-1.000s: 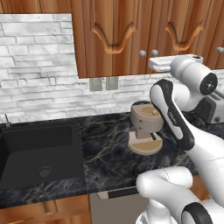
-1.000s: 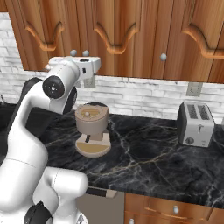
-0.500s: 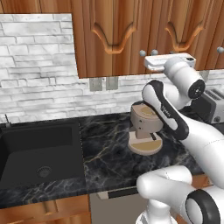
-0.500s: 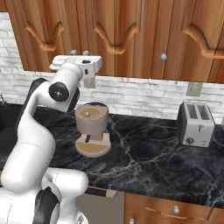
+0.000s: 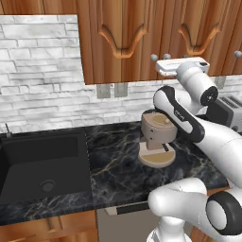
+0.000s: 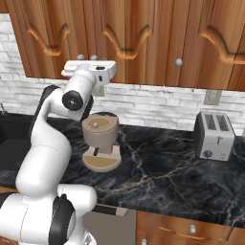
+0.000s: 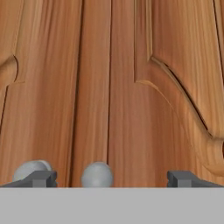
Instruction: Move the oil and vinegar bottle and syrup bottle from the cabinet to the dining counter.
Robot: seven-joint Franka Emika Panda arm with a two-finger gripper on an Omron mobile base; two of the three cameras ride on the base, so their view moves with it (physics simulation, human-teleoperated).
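Arm: raised, elbow bent, wrist level, hand pointing forward. Gripper (image 7: 113,178): jaws spread wide, holding nothing; dark fingertips (image 7: 41,178) well apart at either side.

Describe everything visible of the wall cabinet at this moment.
The cabinet is reddish-brown wood with vertical grain, mounted above the white brick backsplash. Its doors carry curved carved panels and small round silver knobs near their lower edges. All the doors in view are shut, so nothing inside shows. The open gripper faces the seam between two doors at knob height, with one knob between its fingertips and another beside one fingertip; no contact with the wood or the knobs can be made out.
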